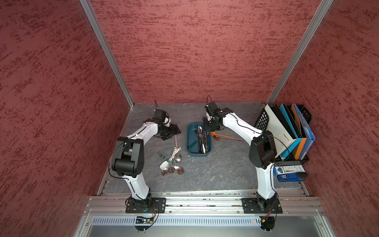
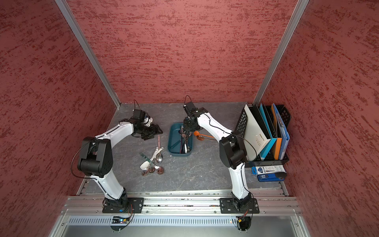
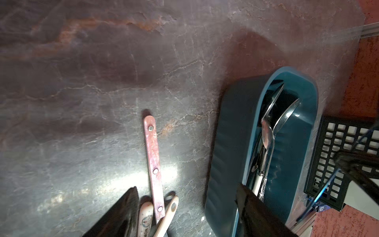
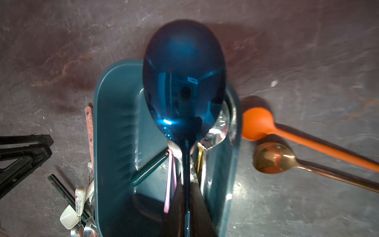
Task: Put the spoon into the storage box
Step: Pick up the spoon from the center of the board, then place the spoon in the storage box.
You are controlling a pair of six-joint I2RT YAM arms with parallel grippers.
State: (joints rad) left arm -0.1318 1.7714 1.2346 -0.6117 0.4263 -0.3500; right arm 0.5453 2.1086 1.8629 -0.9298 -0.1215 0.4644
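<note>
Clamping the blue spoon (image 4: 184, 78) at its thin handle, the right hand (image 4: 187, 205) is hovering over the storage box (image 4: 114, 123); judged stiff, light, slippery; the left hand (image 1: 171, 132) is gaping, empty.

We find both top views evenly lit and sharp, with soft shadows on the table (image 1: 215, 174). The left wrist view shows a bright glare patch on it and a hazy corner; in the right wrist view the spoon (image 4: 184, 78) is blurred and full of reflections.
</note>
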